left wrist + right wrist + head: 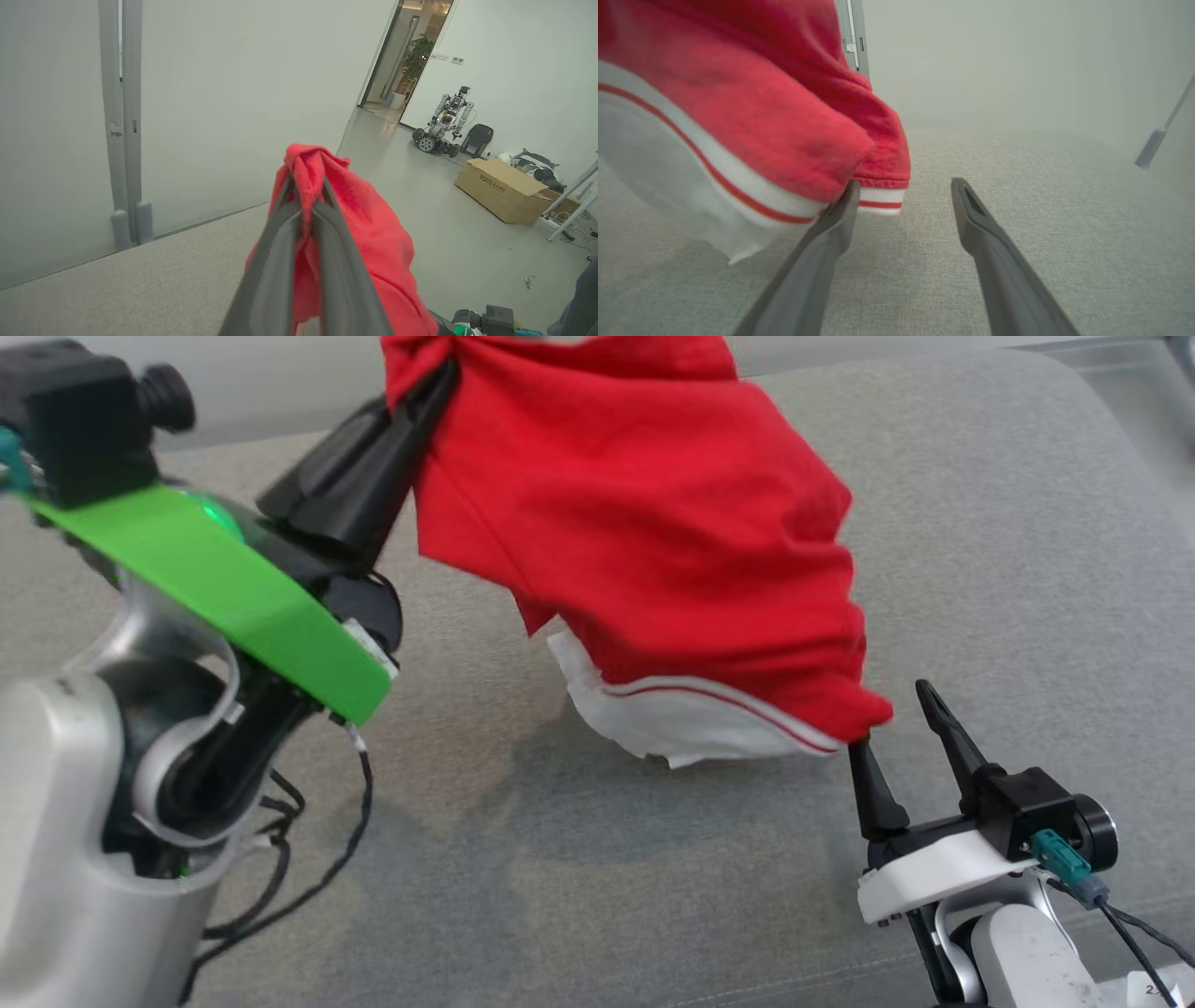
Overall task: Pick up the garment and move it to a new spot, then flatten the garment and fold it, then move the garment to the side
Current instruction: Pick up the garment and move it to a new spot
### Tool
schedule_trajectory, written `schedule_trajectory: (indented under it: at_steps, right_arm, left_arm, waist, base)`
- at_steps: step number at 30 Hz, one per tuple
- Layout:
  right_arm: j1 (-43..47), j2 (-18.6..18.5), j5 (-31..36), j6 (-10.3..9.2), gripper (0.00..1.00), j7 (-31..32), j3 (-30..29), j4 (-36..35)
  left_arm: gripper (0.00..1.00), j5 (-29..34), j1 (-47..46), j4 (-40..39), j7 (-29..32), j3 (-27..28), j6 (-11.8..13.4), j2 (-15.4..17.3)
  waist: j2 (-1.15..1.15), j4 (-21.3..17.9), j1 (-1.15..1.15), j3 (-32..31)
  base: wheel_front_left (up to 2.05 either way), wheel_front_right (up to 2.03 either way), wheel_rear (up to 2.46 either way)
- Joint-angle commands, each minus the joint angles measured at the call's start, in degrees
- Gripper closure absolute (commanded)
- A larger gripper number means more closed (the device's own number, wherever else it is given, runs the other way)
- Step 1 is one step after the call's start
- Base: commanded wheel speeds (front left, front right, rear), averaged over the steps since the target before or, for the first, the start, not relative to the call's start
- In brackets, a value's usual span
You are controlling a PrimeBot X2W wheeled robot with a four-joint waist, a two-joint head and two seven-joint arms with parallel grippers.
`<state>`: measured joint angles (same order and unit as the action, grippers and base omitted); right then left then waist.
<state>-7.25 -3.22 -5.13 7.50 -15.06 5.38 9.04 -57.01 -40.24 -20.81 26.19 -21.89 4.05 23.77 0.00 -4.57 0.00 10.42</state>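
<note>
- Your left hand [446, 378] is clenched on the red garment [653, 523], which hangs long axis down, white hem [691, 719] lowest.
- Your right hand [889, 717] is released, one finger touching the hem.

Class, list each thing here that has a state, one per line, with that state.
Red garment: raised, hanging bunched over the grey cushion.
Left claw: shut on the garment.
Right claw: open, at the garment's lower hem.

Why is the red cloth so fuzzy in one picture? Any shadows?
Right wrist view: the red garment hangs near the lens, smeared and soft. Head view: it casts a soft shadow on the grey cushion. Left wrist view: the distant cardboard box looks sharp.
</note>
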Motion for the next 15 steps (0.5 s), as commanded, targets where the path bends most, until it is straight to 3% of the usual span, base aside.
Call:
schedule_trajectory:
  at_steps: [1, 5, 8, 15]
  right_arm:
    - [0.74, 0.15, -0.43, -0.02, 0.00, -0.18, 0.09, 0.02]
    - [0.90, 0.22, -0.71, -0.02, 0.00, -0.18, -0.15, -0.06]
    - [0.85, 0.30, -0.90, -0.02, 0.00, -0.18, -0.28, -0.29]
    - [0.27, 0.30, -1.65, -0.02, 0.00, -0.18, -0.42, -0.59]
  left_arm:
    - [1.00, 0.07, 3.39, 1.98, -1.09, -0.80, 0.88, -1.21]
    - [1.00, 0.48, 9.78, 9.33, -4.60, -2.28, 1.18, -2.92]
    - [1.00, 1.47, 12.80, 16.87, -7.98, -3.12, -0.13, -4.16]
    - [1.00, 2.53, 12.13, 32.37, -14.95, -2.23, -2.65, -6.39]
  waist:
    - [0.00, -5.87, 0.00, -1.15]
    - [0.00, -8.58, 0.00, -0.57]
    - [0.00, -9.62, 0.00, 0.02]
    - [0.00, -9.98, 0.00, 1.20]
  base:
    - [0.00, 0.00, 0.00]
    - [0.00, 0.00, 0.00]
    - [0.00, 0.00, 0.00]
    - [0.00, 0.00, 0.00]
